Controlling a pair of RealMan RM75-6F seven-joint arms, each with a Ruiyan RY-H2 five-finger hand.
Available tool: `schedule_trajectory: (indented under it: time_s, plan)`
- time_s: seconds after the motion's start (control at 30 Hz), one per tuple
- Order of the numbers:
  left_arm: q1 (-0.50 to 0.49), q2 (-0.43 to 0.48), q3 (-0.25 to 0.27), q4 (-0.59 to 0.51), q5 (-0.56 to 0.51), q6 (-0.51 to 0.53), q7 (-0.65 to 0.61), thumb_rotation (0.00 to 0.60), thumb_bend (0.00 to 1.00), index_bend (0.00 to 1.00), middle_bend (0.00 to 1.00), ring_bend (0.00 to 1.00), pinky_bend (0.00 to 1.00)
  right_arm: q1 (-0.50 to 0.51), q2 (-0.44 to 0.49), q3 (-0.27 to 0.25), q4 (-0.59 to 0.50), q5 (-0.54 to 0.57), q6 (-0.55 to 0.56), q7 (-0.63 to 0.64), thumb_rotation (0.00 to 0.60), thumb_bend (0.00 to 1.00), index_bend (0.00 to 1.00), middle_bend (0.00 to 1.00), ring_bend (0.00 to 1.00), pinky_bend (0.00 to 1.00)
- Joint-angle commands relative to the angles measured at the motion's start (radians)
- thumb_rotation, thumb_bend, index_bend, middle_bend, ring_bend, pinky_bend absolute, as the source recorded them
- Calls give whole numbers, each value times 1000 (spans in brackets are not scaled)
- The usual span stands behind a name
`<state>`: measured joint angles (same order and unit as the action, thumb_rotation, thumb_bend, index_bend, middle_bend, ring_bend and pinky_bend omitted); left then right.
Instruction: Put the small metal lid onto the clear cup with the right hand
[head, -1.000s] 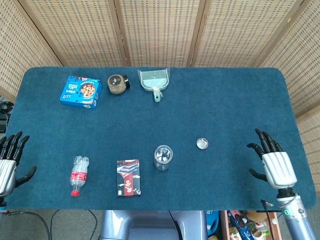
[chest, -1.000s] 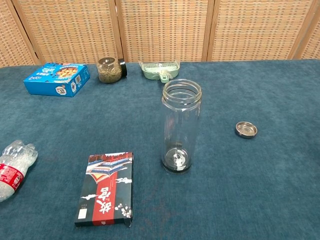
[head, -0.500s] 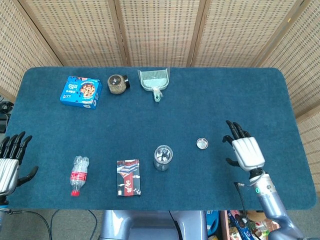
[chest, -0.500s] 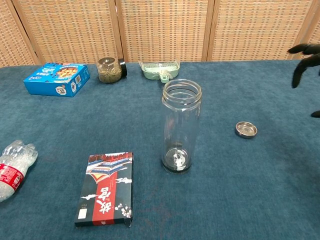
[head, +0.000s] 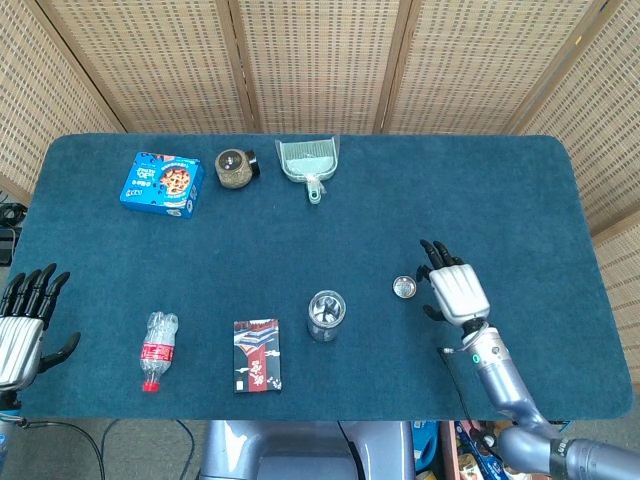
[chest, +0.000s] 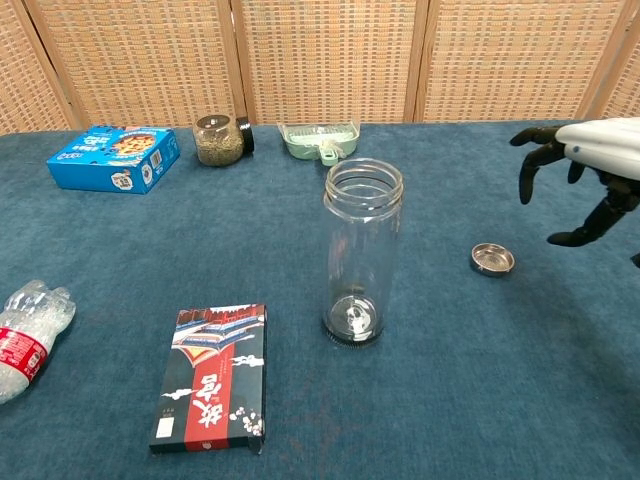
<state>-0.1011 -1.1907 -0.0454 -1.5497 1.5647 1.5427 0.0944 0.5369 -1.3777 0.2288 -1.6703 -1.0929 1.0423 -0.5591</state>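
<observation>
The small metal lid (head: 404, 288) (chest: 492, 259) lies flat on the blue table cloth, right of the clear cup (head: 325, 314) (chest: 361, 252), which stands upright and uncovered. My right hand (head: 455, 290) (chest: 590, 170) hovers just right of the lid and above it, fingers half curled and hand nearly level, holding nothing. My left hand (head: 22, 325) rests open at the table's front left edge, seen only in the head view.
A red and black box (head: 257, 354) lies left of the cup, with a plastic bottle (head: 155, 349) further left. At the back stand a blue cookie box (head: 162, 183), a jar (head: 235, 167) and a green dustpan (head: 309, 160).
My right hand has moved left from the table's right edge to just beside the lid. The lid, cup and left hand have stayed put.
</observation>
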Motion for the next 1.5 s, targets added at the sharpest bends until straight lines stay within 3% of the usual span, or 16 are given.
schedule_trajectory:
  time_s: [0.03, 0.8, 1.5]
  plan:
    - [-1, -1, -1, 3, -2, -1, -1, 600, 301, 0, 0, 0, 0, 20, -20, 2, 23, 20, -8, -12, 600, 405, 454, 124, 0, 359]
    - [-18, -26, 2, 37, -17, -39, -1, 600, 301, 0, 0, 0, 0, 136, -164, -11, 255, 117, -87, 15, 600, 482, 493, 160, 3, 379]
    - [-27, -39, 4, 47, -23, -52, 11, 600, 301, 0, 0, 0, 0, 161, -221, -30, 372, 140, -124, 82, 600, 491, 496, 162, 4, 387]
